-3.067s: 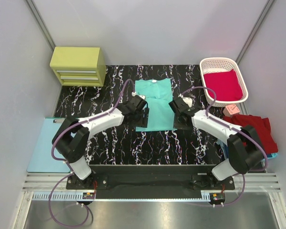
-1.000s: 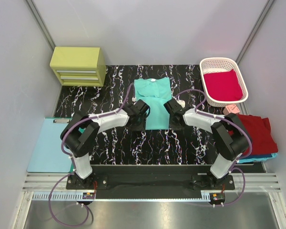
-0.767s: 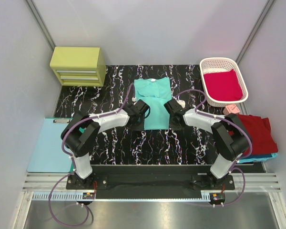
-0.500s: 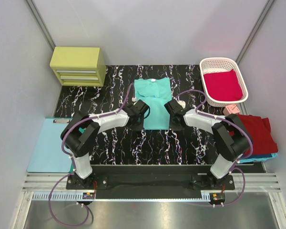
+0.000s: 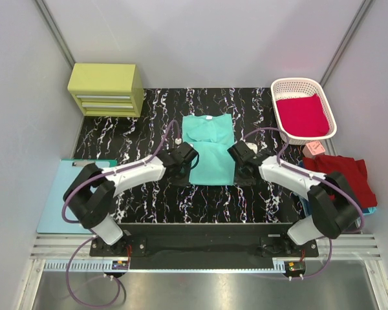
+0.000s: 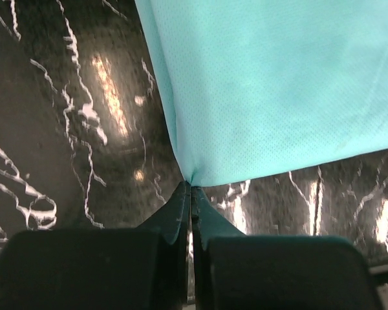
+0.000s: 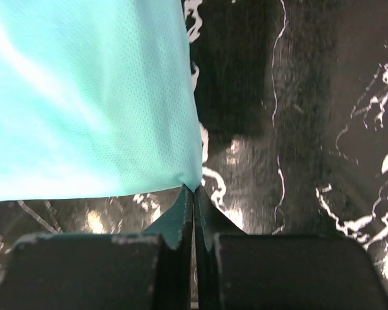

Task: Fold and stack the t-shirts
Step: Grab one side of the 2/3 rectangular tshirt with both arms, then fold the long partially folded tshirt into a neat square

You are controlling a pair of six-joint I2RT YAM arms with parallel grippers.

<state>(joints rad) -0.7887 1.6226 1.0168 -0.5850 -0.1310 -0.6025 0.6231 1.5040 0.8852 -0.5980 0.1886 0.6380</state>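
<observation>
A mint-teal t-shirt (image 5: 210, 145) lies folded into a narrow strip on the black marbled table, collar at the far end. My left gripper (image 5: 188, 169) is shut on its near left corner. The left wrist view shows that gripper (image 6: 191, 187) pinching the tip of the cloth (image 6: 278, 84). On the other side my right gripper (image 5: 237, 169) is shut on the near right corner. In the right wrist view its jaws (image 7: 194, 189) are pressed together on the cloth (image 7: 84, 97). A crimson t-shirt (image 5: 302, 115) lies in the basket. A dark red t-shirt (image 5: 346, 177) lies at the right edge over a blue one (image 5: 370, 209).
The white lattice basket (image 5: 291, 82) stands at the back right, with a small pink object (image 5: 313, 148) just in front of it. A yellow-green drawer unit (image 5: 107, 89) stands at the back left. A pale blue clipboard (image 5: 61, 197) lies on the table's left side.
Both grippers have shut on the mint-teal shirt's near corners. They have drawn back toward the arm bases, sliding the shirt nearer.
</observation>
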